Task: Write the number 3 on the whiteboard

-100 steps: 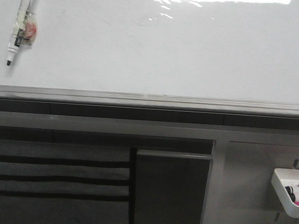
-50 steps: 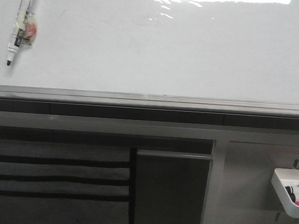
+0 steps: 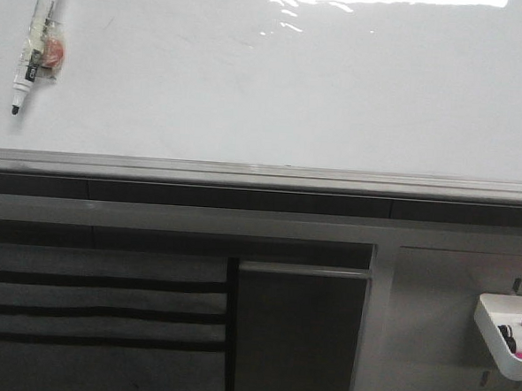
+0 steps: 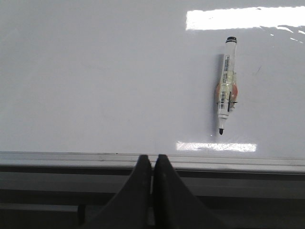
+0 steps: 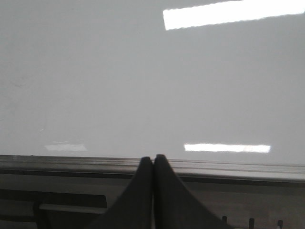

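Whiteboard [image 3: 277, 81] fills the upper front view, glare along its top, grey rail [image 3: 262, 173] on its lower edge; surface bare of marks. Pegboard panel [image 3: 430, 330] lower right with white tray [image 3: 492, 338] of markers. Black-tipped marker [image 3: 35, 44] sticks to the board upper left, tip down. Left gripper [image 4: 152, 164] and right gripper [image 5: 152, 164]: jaws pressed together, holding nothing, both well back from the rail.

We are seeing the whiteboard [image 3: 338, 94] lying open across most of its face — only a marker [image 3: 35, 44] is sticking to its upper left, while the grey rail [image 3: 262, 173] is running along its lower edge, blocking approach from beneath
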### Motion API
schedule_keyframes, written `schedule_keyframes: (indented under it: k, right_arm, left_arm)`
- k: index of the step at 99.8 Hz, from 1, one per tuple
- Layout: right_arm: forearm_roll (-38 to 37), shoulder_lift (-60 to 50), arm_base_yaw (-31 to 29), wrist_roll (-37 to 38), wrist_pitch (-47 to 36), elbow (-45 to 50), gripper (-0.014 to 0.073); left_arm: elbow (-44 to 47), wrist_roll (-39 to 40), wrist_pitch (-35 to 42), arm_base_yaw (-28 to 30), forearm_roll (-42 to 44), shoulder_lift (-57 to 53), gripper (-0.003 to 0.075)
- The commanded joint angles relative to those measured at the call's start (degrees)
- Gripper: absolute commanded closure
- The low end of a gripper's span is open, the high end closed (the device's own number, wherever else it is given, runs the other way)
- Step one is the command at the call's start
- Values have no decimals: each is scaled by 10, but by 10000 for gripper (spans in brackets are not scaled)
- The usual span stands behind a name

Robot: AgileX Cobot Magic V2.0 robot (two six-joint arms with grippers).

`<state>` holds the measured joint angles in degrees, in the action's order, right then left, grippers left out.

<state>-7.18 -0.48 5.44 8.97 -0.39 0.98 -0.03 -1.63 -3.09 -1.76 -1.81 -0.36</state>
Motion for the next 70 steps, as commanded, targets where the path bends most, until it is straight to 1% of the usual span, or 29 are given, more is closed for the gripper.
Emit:
schedule_keyframes:
  k: [1, 11, 16, 26, 40, 50, 61, 70]
  right_arm:
    - [-6, -12, -2, -4, -31, -14, 668]
    - [-6, -5, -2, -4, 22, -66, 668]
    - [-6, 5, -2, -4, 63, -98, 668]
    - [-6, 44, -2, -4, 124, -162, 668]
    - [-14, 118, -2, -16, 168, -245, 668]
    - [-16, 161, -2, -19, 172, -284, 668]
    - [-16, 182, -2, -19, 156, -299, 668]
    - [-16, 187, -2, -19, 145, -299, 668]
  left_arm:
    - [-39, 4, 36, 1, -7, -17, 739]
    - [-104, 4, -42, 1, -12, -12, 739]
    - [-143, 4, -86, 1, -12, -3, 739]
    - [-220, 4, -169, 1, -12, 31, 739]
    - [-316, -1, -245, 1, -11, 97, 739]
    - [-359, -1, -264, 1, -11, 132, 739]
    - [-364, -1, -244, 1, -12, 148, 739]
    - [-364, -1, -246, 1, -12, 152, 739]
